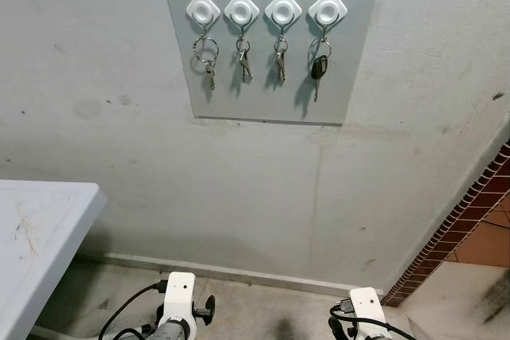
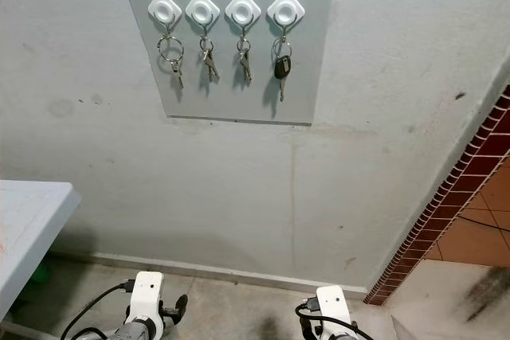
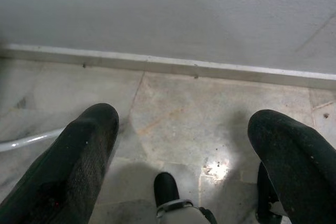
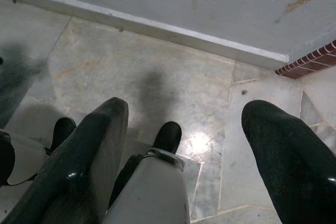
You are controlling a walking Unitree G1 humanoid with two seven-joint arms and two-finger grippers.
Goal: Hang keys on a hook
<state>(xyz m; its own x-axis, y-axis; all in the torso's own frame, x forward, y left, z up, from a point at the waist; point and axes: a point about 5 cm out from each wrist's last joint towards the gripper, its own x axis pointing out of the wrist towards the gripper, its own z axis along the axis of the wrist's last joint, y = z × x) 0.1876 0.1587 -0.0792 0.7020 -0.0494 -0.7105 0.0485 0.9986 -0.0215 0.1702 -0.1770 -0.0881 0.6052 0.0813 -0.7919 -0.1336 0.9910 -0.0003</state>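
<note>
Grey rectangular panel [image 1: 271, 77] fixed flat on a rough, stained grey plaster wall [image 1: 239, 197]. Across its top, a row of four white diamond-shaped plastic hooks [image 1: 241, 9] with round centres. Each carries keys: far left, a large metal split ring with a small silver key [image 1: 206, 55]; next two, small bunches of silver keys [image 1: 243, 60] [image 1: 280, 60]; far right, a black-headed car key on a ring [image 1: 319, 68]. All four sets hang straight down against the panel.

White tabletop corner [image 1: 48, 228], scuffed, at the left edge. Red brick edging [image 1: 470, 212] runs diagonally at right beside terracotta tiles. Pale skirting strip [image 1: 239, 272] along the wall foot; mottled marble floor [image 3: 210, 119] below.

Both arms hang low, wrists pointing at the floor. Left gripper [image 3: 184, 145]: the two black, matte fingers spread wide, nothing between them. Right gripper [image 4: 184, 140]: likewise spread apart and empty, above floor slabs near the brick corner.
</note>
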